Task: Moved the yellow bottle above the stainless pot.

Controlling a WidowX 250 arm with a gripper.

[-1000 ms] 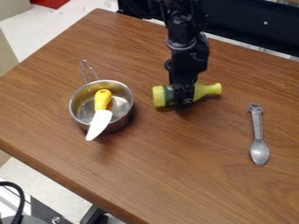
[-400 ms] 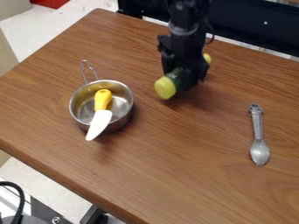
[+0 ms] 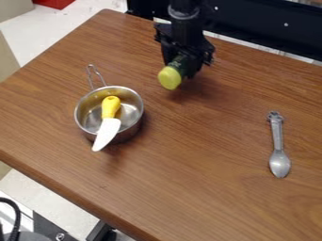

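Yellow bottle (image 3: pixel 170 78) is hanging toward the table's (image 3: pixel 213 188) far edge, gripper (image 3: pixel 183 61) clamping its fingers round it, presumably for moving above the pot (image 3: pixel 129 132).

Knife: we see a knife (image 3: pixel 108 128) left of centre, its yellow handle toward the top and its white blade slanting down and to the left.
Spoon: we see a grey spoon (image 3: pixel 278 150) lying on the right, bowl toward the bottom.
Tabletop: we look down on brown wood grain (image 3: pixel 207 188).
Floor: we see a pale floor (image 3: pixel 75 26), with a red object (image 3: pixel 55 2) at the top left.
Cable: we see a black curve (image 3: pixel 16 219) at the lower left.
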